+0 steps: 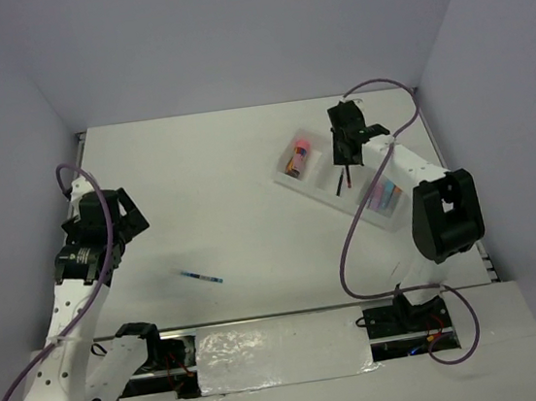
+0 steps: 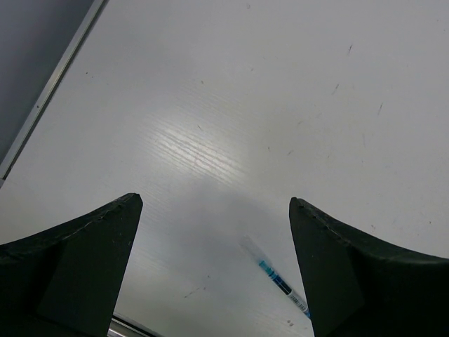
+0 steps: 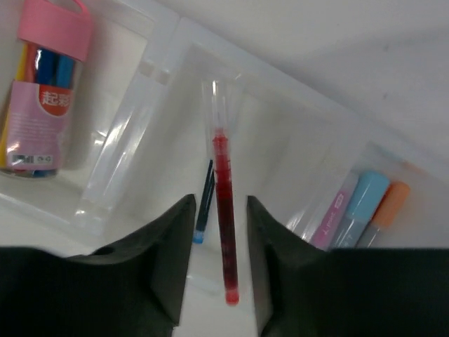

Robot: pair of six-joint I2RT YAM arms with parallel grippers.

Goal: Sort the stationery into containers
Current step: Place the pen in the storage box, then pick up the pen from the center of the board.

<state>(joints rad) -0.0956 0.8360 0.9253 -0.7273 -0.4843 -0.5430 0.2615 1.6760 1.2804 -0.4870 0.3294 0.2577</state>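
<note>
A long white tray (image 1: 330, 196) with three compartments lies at the far right. Its left compartment holds a pink-capped tub (image 3: 45, 91) of pens. Pastel markers (image 3: 365, 207) lie in the right one. My right gripper (image 3: 220, 200) hangs over the middle compartment, jaws slightly apart. A red pen (image 3: 223, 210) stands slanted between them, with a gap on each side. A dark pen (image 3: 204, 203) lies beside it. One blue pen (image 1: 202, 278) lies loose on the table (image 1: 227, 186). My left gripper (image 2: 214, 200) is wide open above the table, with the blue pen (image 2: 280, 281) well below it, partly hidden by its right finger.
Grey walls close in the table at the back and on both sides. A metal edge strip (image 2: 49, 98) runs along the table's left border. The right arm's cable (image 1: 351, 239) loops down in front of the tray.
</note>
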